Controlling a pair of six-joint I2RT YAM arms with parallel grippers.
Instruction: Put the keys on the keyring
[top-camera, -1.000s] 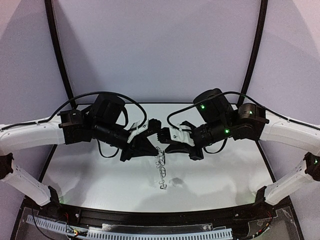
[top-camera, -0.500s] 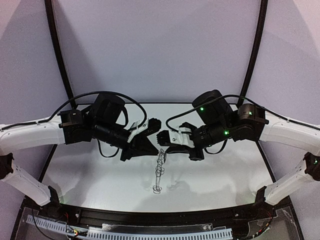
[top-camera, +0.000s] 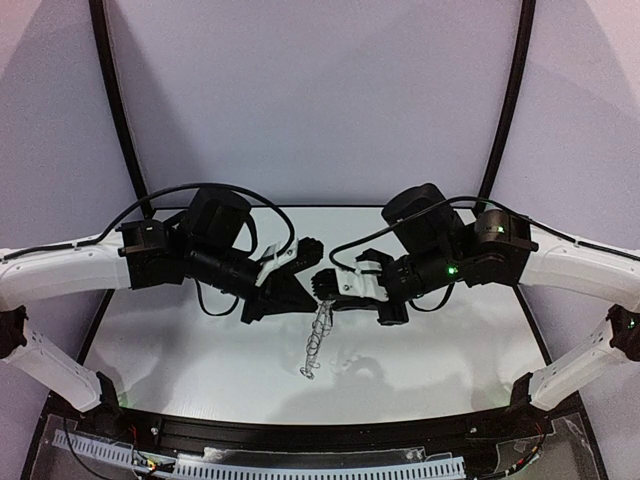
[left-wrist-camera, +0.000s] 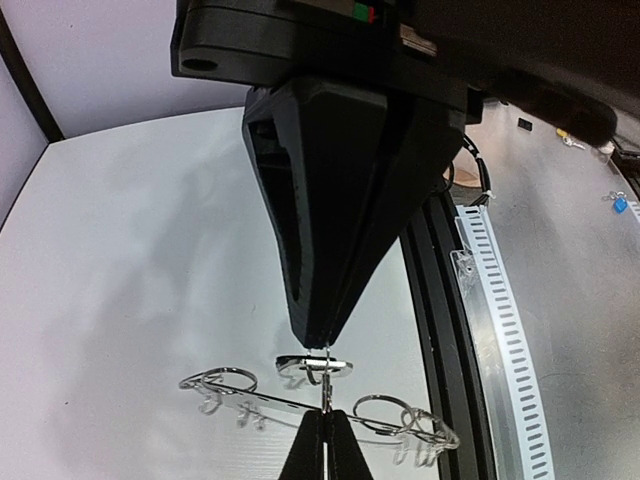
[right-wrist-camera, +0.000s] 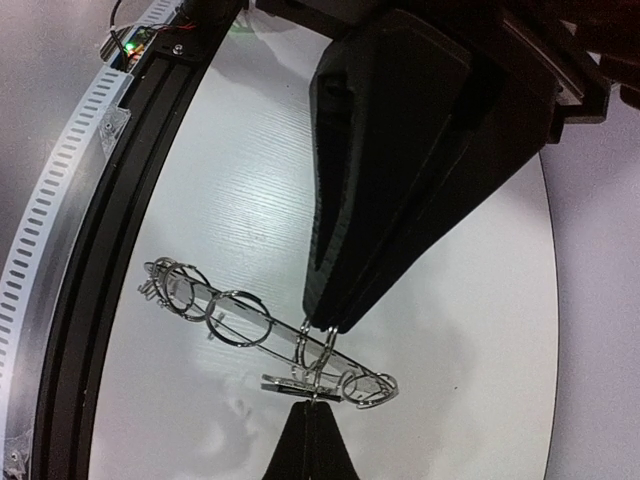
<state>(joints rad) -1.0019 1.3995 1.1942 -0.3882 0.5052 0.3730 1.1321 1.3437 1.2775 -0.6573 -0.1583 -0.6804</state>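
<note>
The keyring (top-camera: 316, 340) hangs edge-on above the table from the spot where both grippers meet. It looks like a long thin metal strip fringed with small wire loops. In the left wrist view the keyring (left-wrist-camera: 240, 398) runs across below the fingertips, and my left gripper (left-wrist-camera: 327, 378) is shut on a thin wire loop beside the small flat key (left-wrist-camera: 300, 366). In the right wrist view my left gripper is shut on two wire loops round the keyring (right-wrist-camera: 225, 315), with the key (right-wrist-camera: 290, 383) in my right gripper below. In the top view the left gripper (top-camera: 306, 276) and right gripper (top-camera: 330, 283) nearly touch.
The white table (top-camera: 200, 350) lies under the hanging ring. A black rail and a slotted cable duct (top-camera: 300, 462) run along the near edge. Black curved posts (top-camera: 115, 110) stand at the back left and right.
The right gripper has moved a little left toward the left gripper. The hanging keyring's lower end has swung leftward and it has turned more edge-on.
</note>
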